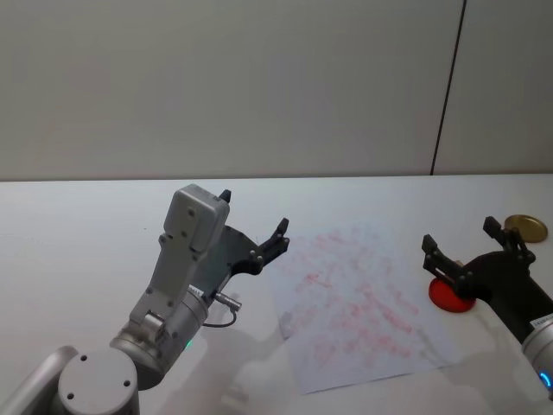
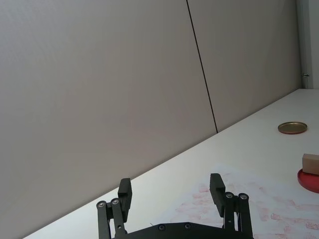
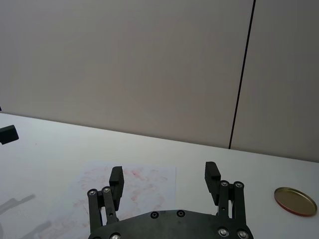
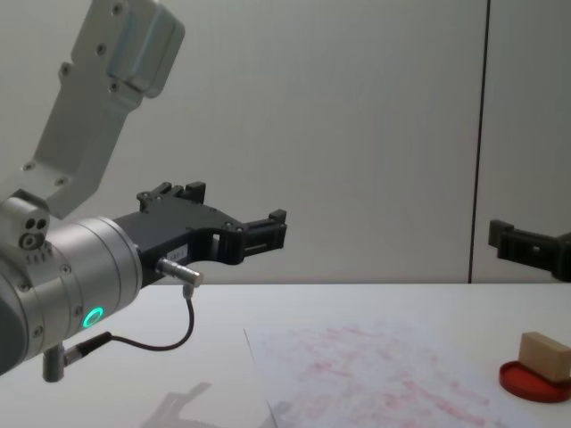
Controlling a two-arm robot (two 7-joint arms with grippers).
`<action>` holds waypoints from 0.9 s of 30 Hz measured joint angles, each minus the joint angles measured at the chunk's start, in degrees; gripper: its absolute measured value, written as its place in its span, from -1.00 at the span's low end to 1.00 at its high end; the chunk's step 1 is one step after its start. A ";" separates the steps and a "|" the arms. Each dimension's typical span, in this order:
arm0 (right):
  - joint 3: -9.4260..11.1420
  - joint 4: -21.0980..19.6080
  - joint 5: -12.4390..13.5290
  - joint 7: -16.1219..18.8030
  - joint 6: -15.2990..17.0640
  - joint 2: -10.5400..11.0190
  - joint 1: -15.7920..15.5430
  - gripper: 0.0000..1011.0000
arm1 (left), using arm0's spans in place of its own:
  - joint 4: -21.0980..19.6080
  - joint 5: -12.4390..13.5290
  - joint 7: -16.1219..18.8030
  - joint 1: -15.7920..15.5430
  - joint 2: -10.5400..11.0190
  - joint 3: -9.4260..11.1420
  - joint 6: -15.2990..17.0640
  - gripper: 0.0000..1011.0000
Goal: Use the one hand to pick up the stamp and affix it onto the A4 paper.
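The stamp [image 4: 546, 355], a small tan wooden block, rests on the round red ink pad [image 4: 533, 382] at the right; it also shows as the stamp [image 2: 310, 163] in the left wrist view. The A4 paper [image 1: 359, 303], white with pinkish-red smudges, lies flat at the table's middle. My right gripper [image 1: 460, 235] hovers open above the ink pad [image 1: 449, 296], covering the stamp in the head view. My left gripper [image 1: 255, 214] is raised and open, left of the paper, holding nothing.
A round gold lid [image 1: 525, 227] lies on the table at the far right, behind the ink pad. A grey wall with a dark vertical seam stands behind the white table [image 1: 86, 225].
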 joint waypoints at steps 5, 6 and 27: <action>0.00 0.00 0.00 0.00 0.00 0.00 0.00 0.98 | 0.00 0.00 0.00 0.00 0.00 0.00 0.00 0.96; 0.00 0.00 0.00 0.00 0.00 0.00 0.00 0.98 | 0.00 0.00 0.00 0.00 0.00 0.00 0.00 0.96; 0.03 0.03 0.01 0.02 0.00 0.00 0.02 0.98 | 0.00 0.00 0.00 0.00 0.00 0.00 0.00 0.96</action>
